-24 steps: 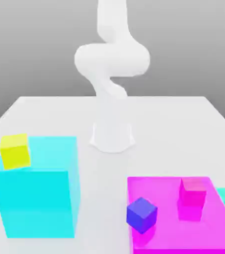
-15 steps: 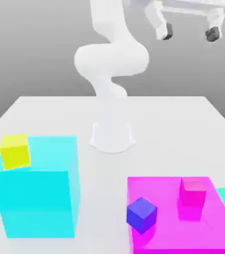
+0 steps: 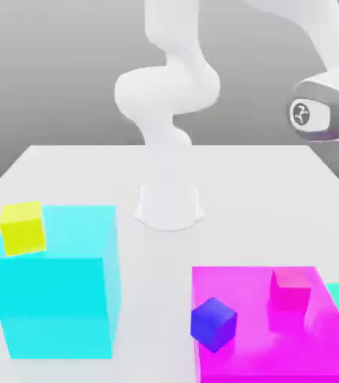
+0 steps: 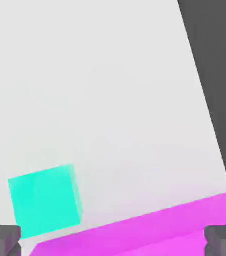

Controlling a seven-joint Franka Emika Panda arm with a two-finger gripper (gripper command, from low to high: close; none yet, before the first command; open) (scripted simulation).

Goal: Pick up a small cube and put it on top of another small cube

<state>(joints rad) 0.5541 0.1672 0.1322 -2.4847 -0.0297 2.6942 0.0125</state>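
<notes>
And the tool [image 4: 113, 241] hangs spread wide and empty above the desk [image 3: 150, 299], on the exterior view's right! Nothing stacked: the green cube [image 4: 46, 202], the likely pick, sits on the desk beside the low magenta block [image 3: 239, 359]. Grasp, lift and placing all remain. That block could crowd the descent; the pink cube [image 3: 290, 290] and blue cube [image 3: 214, 325] ride on it, the yellow cube [image 3: 23, 228] tops the big cyan box [image 3: 56, 299].

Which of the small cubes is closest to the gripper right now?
The small turquoise cube, sitting on the white table beside the magenta block; the others rest on larger blocks.
</notes>
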